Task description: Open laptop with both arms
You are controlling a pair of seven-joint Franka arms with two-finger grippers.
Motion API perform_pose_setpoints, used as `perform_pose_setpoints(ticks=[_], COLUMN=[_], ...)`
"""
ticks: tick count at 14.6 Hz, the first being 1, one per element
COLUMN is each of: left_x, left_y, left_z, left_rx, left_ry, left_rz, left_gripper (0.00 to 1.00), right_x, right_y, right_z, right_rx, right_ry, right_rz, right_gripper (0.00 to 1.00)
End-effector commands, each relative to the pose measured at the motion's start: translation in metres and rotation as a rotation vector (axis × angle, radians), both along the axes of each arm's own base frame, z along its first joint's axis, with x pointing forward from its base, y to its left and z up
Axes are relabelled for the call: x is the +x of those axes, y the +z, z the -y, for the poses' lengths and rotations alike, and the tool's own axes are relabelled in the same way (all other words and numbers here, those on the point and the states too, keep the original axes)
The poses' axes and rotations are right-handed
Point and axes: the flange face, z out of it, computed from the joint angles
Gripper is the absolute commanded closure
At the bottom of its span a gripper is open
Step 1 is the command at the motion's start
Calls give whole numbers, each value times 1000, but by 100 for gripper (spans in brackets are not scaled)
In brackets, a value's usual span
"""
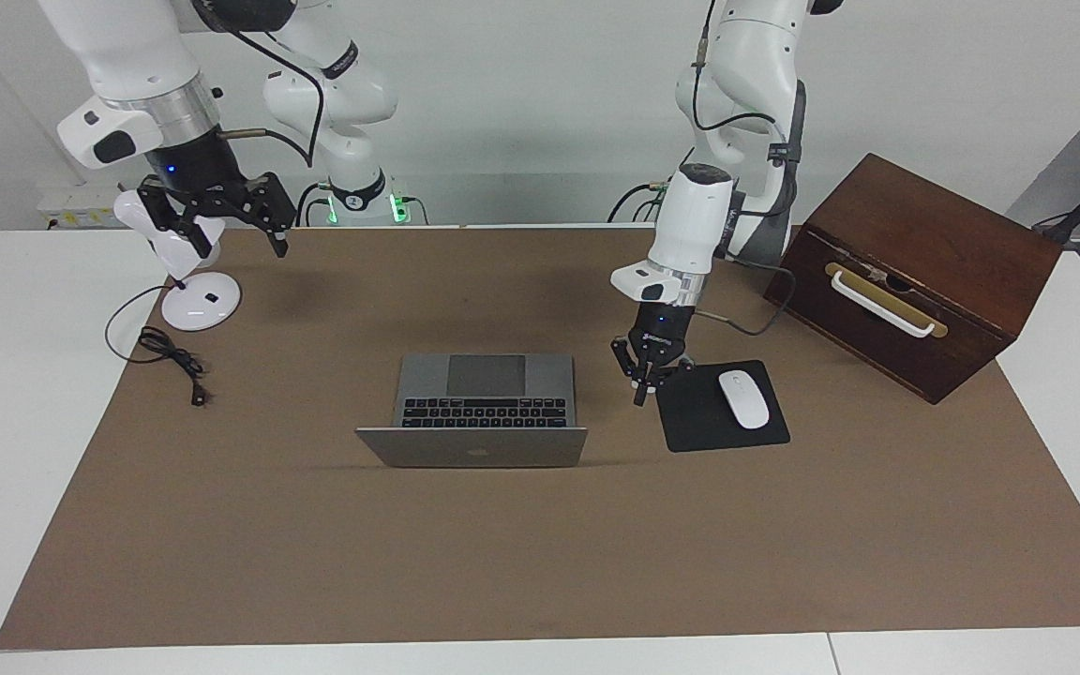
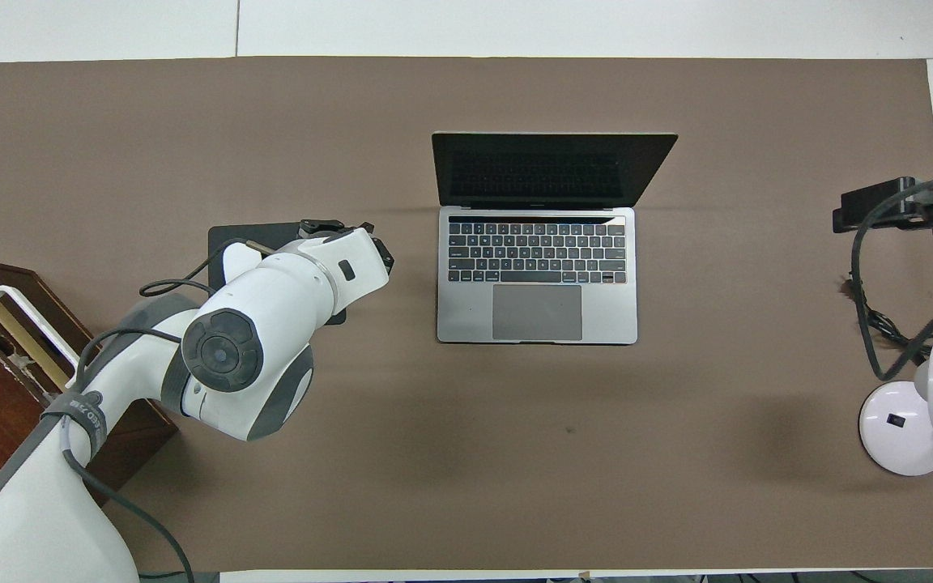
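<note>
A white mouse [image 1: 744, 398] lies on a black pad [image 1: 709, 427]; wooden box [image 1: 915, 272], lamp [image 1: 198, 295].

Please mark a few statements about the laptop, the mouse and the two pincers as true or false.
1. The laptop is open, its keyboard facing the robots. True.
2. The left pincer grips the laptop's lid. False: it is beside the laptop, low at the edge of the black mouse pad, touching no part of the laptop.
3. The white mouse lies on the mouse pad. True.
4. The right pincer rests on the keyboard. False: it is raised over the right arm's end of the table, above the white desk lamp.
5. The wooden box stands at the left arm's end of the table. True.
</note>
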Motion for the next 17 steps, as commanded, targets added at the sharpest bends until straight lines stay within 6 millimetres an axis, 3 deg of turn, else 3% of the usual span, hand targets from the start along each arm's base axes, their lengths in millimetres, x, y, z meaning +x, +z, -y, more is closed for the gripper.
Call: perform_pose_setpoints(ticks=[1, 7, 9, 12, 13, 14, 15, 16, 17], left_x=[4, -1, 8, 9, 11, 11, 8, 6, 4], left_y=[26, 90, 115, 153, 162, 168, 171, 177, 182], left_z=[-3, -19, -41, -55, -74, -88, -98, -108, -118], left_rx=[36, 65, 80, 127, 121, 122, 126, 123, 124], left_ry=[16, 66, 124, 158, 191, 213, 230, 251, 267], left_rz=[-47, -141, -206, -303, -305, -317, -336, -348, -359], left_gripper=[100, 100, 100, 100, 100, 88, 62, 18, 0], right_x=[1, 5, 3, -6, -9, -11, -11, -12, -16], right_y=[-6, -15, -17, -10, -11, -10, -10, -11, -9], right_z=[14, 23, 26, 28, 27, 29, 31, 31, 31], right_rx=[-24, -37, -35, -29, -19, -17, -15, -15, -17], right_ry=[10, 36, 26, 9, 8, -5, -16, -17, -17], right_rz=[-18, -33, -36, -48, -69, -70, -65, -73, -82], right_gripper=[0, 0, 0, 0, 0, 0, 0, 0, 0])
